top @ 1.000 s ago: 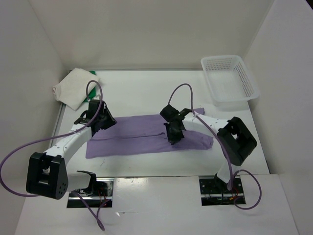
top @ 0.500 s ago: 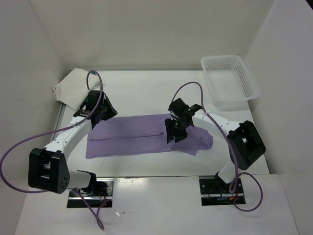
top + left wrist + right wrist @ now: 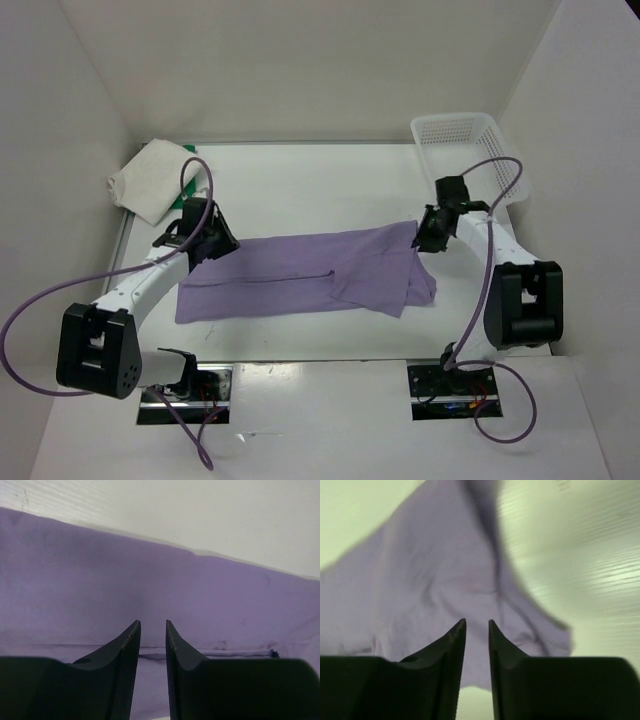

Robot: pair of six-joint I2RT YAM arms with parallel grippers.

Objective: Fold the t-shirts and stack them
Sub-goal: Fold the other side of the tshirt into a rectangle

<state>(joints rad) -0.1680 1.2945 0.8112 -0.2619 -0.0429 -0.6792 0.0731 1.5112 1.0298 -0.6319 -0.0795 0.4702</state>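
The lavender t-shirt point(image 3: 290, 275) lies spread on the table point(image 3: 300, 190), its right end rumpled and doubled over. The left end effector point(image 3: 153, 625) is over the shirt's far-left corner, jaws narrowly apart and clamping nothing. The right end effector point(image 3: 477, 622) is at the shirt's far-right corner, jaws likewise narrowly apart.

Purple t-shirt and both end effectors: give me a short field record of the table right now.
purple t-shirt: spread flat in the middle, right end bunched and folded over itself
left end effector: at the shirt's far left corner, fingers narrowly apart, grip unclear
right end effector: at the shirt's far right corner, fingers narrowly apart, grip unclear
cream t-shirt: folded bundle, far left corner of the table
mesh basket: far right corner
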